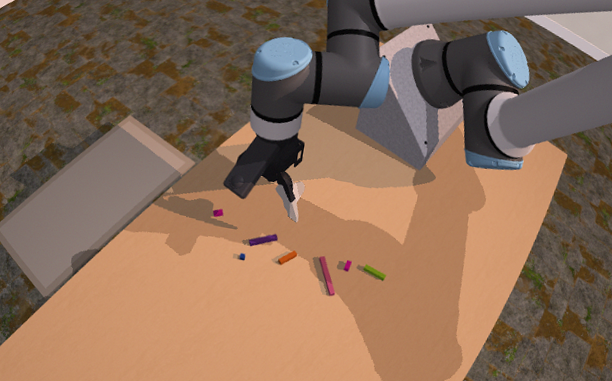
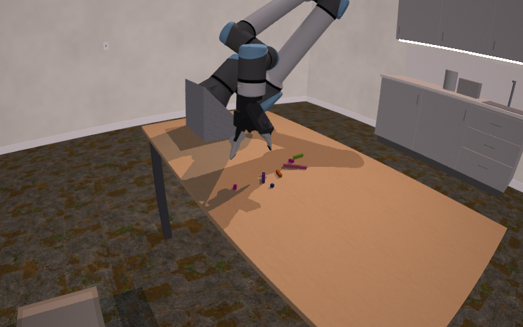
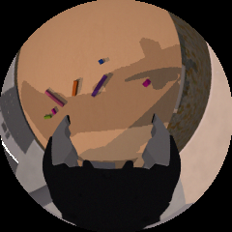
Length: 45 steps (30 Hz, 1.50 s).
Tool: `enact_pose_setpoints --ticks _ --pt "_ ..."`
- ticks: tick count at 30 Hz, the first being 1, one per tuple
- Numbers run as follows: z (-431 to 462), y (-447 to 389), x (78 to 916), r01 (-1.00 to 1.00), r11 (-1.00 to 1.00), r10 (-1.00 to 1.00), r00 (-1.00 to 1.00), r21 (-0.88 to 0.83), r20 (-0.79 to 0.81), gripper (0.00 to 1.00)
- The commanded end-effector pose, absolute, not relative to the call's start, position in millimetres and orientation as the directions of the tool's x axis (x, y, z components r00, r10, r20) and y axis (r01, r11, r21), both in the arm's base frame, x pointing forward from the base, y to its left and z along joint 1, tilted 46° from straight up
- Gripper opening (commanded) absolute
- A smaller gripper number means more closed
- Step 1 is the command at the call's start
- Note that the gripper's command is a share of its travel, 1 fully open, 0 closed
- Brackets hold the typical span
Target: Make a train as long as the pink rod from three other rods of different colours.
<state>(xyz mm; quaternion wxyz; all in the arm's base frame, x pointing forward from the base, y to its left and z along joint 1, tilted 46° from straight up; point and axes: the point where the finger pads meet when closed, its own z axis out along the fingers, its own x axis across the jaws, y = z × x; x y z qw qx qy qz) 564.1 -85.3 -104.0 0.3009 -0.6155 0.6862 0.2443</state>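
Note:
The pink rod (image 1: 326,275) (image 2: 295,167) (image 3: 55,98) lies flat. One magenta rod (image 1: 347,265) (image 2: 291,161) (image 3: 54,111) lies between it and the lime rod (image 1: 373,272) (image 2: 297,156) (image 3: 47,116). The orange rod (image 1: 287,257) (image 2: 278,173) (image 3: 74,88) lies between the pink rod and the purple rod (image 1: 263,240) (image 2: 263,177) (image 3: 100,85). The blue rod (image 1: 242,256) (image 2: 272,185) (image 3: 101,61) is near the purple one. Another magenta rod (image 1: 218,212) (image 2: 234,187) (image 3: 146,83) lies apart. No rods touch. My gripper (image 2: 250,153) (image 3: 110,114) is open and empty, above the table.
The table (image 1: 212,344) (image 2: 346,231) carries the arm's grey base block (image 1: 393,116) (image 2: 210,119) at its back. A pale box-like thing (image 1: 87,198) (image 2: 57,312) stands beside one long table edge. The magenta rod that lies apart is the nearest rod to that edge.

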Motion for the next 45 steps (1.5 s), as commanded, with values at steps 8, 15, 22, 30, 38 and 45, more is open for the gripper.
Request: enact_pose_setpoints --ticks 8,15,22,30,38,45 --pt "-103.8 -86.1 564.5 -0.992 0.123 -0.698 -0.061 -0.036 -0.713 1.00" --pt "-103.8 -86.1 564.5 -0.992 0.123 -0.698 -0.061 -0.036 -0.713 1.00" --pt "-103.8 -86.3 564.8 -0.991 0.129 -0.697 -0.069 -0.030 -0.713 1.00" --pt "-103.9 -86.8 566.2 -0.989 0.150 -0.693 -0.099 -0.009 -0.714 1.00" --pt "-104.2 -88.4 570.3 -0.975 0.215 -0.676 -0.192 0.058 -0.711 1.00" --pt "-104.4 -89.9 574.3 -0.952 0.278 -0.653 -0.283 0.125 -0.702 1.00"
